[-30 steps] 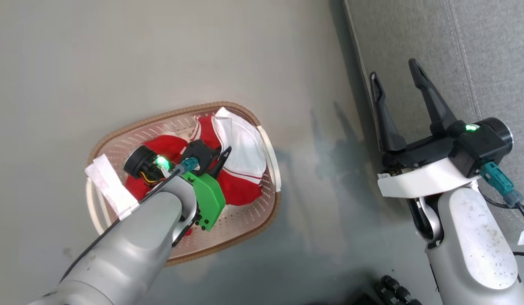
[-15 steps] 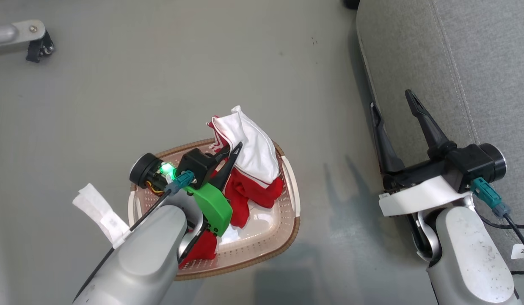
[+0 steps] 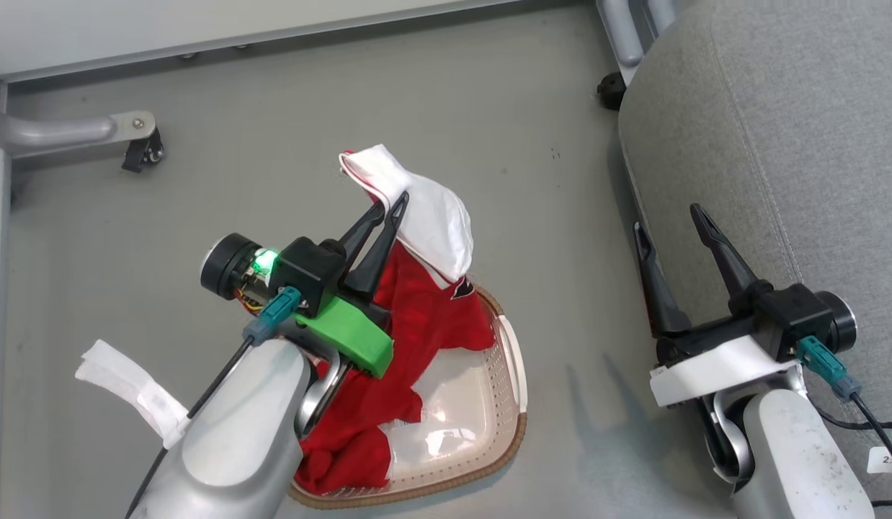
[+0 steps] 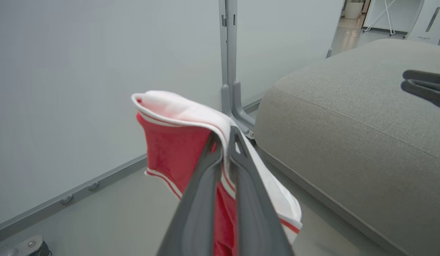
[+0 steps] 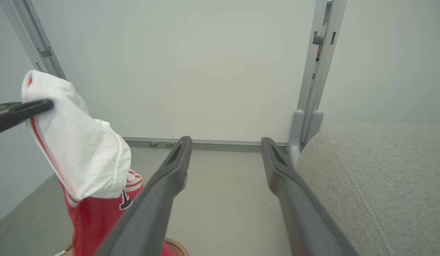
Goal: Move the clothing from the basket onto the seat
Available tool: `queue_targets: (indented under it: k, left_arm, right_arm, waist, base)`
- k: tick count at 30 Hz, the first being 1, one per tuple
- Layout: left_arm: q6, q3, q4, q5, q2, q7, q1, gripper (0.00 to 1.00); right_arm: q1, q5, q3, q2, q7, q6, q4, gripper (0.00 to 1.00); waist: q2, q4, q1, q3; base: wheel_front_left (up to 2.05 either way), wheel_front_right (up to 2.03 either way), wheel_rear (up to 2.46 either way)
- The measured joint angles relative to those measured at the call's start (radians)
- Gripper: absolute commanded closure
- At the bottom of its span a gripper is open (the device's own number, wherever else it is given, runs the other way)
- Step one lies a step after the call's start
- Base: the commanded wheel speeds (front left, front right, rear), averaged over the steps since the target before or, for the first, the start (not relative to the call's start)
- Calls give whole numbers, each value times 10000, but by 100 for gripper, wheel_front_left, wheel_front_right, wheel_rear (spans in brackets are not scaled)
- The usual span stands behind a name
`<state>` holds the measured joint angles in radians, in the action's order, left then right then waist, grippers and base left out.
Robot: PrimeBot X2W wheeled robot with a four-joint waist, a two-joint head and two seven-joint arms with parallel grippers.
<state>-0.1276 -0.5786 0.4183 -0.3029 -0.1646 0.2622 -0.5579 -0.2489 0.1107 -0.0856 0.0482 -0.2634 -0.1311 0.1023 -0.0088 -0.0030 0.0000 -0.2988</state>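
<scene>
My left gripper (image 3: 390, 202) is shut on the red and white clothing (image 3: 431, 216), holding it up above the basket (image 3: 514, 404); the red cloth (image 3: 424, 317) hangs down into it. In the left wrist view the two fingers (image 4: 225, 142) pinch the white-trimmed fold of the clothing (image 4: 170, 149). The grey seat (image 3: 777, 144) lies to the right, also seen as the seat (image 4: 348, 117). My right gripper (image 3: 666, 216) is open and empty, at the seat's left edge. In the right wrist view the clothing (image 5: 81, 156) hangs at the left and the seat (image 5: 380, 170) at the right.
A pale wall panel (image 3: 201, 21) with a grey metal post (image 4: 230, 64) stands behind the floor. A grey frame leg with a castor (image 3: 140, 148) sits at the far left. Open floor (image 3: 561, 252) separates basket and seat.
My left gripper has lifted the clothing up out of the basket, and the cloth now hangs stretched. The head camera has tilted up, showing the wall. The right gripper stays open.
</scene>
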Motion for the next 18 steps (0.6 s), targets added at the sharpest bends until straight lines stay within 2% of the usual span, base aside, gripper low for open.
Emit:
queue_targets:
  k: [8,18]
  left_arm:
    - [-12,401,-1243,334,161,0,51,100]
    - [-13,297,-2080,489,182,0,-380,100]
  right_arm:
    - [415,161,-75,0,0,0,121,0]
    - [756,311,-251,0,0,0,190,0]
  waist:
    - [0,115,0,713]
    - [0,81,0,1332]
  base:
    - [0,0,0]
    - [0,0,0]
